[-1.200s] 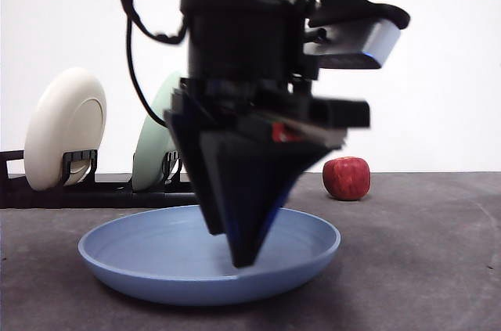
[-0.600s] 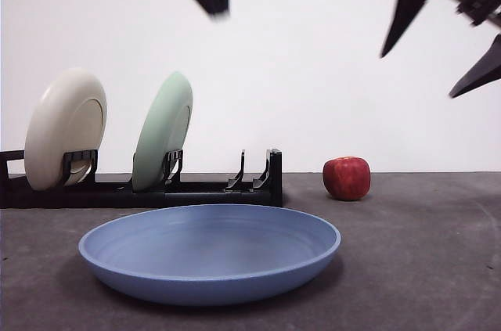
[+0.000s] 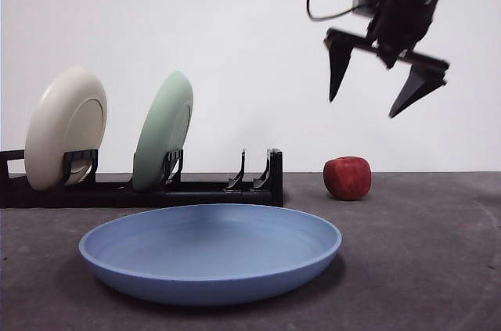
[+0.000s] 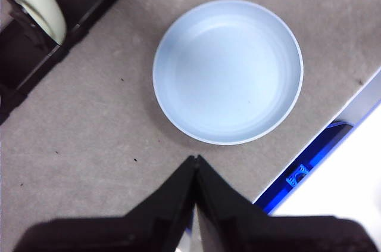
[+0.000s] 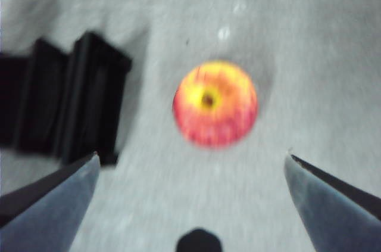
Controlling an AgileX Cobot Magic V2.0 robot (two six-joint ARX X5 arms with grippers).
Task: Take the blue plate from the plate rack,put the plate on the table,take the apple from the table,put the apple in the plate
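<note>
The blue plate (image 3: 210,253) lies flat and empty on the table (image 3: 423,268), in front of the plate rack (image 3: 156,188); it also shows in the left wrist view (image 4: 228,71). The apple (image 3: 347,178) stands on the table to the right of the rack's end, and the right wrist view shows it stem up (image 5: 215,103). My right gripper (image 3: 385,88) hangs open high above the apple, which lies between its jaws in the right wrist view (image 5: 190,171). My left gripper (image 4: 195,159) is shut and empty, high above the table near the blue plate, out of the front view.
A cream plate (image 3: 64,127) and a pale green plate (image 3: 163,131) stand upright in the rack's left slots; its right slots hold nothing. The table's edge (image 4: 333,118) runs close past the blue plate. A white wall stands behind.
The left arm has lifted off the blue plate and left the front view. The right gripper has come in from the upper right and moved left and lower, over the apple.
</note>
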